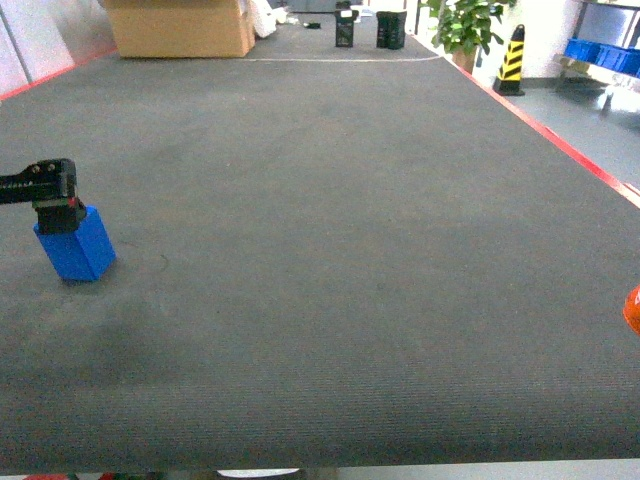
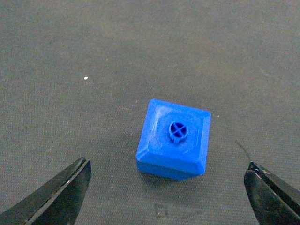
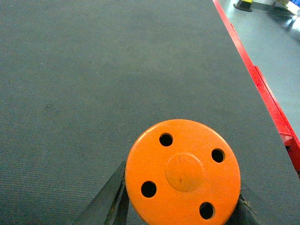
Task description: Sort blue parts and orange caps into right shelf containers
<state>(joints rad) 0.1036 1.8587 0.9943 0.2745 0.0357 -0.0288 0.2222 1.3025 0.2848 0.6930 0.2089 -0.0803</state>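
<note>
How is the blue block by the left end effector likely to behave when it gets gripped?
The blue part looks like rigid moulded plastic, so it should hold its shape under a squeeze. Its flat sides suit the open left end effector, though the bevelled top edges could let a high grip slip. Standing taller than wide in the head view, it might tip if nudged off-centre.

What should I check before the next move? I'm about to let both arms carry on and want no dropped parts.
1. Left gripper open wide around the small bright blue plastic block: ok.
2. Block standing upright on the dark ribbed mat, hole up: ok.
3. Block centred between the jaws: ok, roughly.
4. Right gripper closed on the round orange plastic cap: ok, jaws hug both sides.
5. Cap lifted off the mat: cannot tell.
6. Large blue plastic crates within reach: not ok, far away.
</note>
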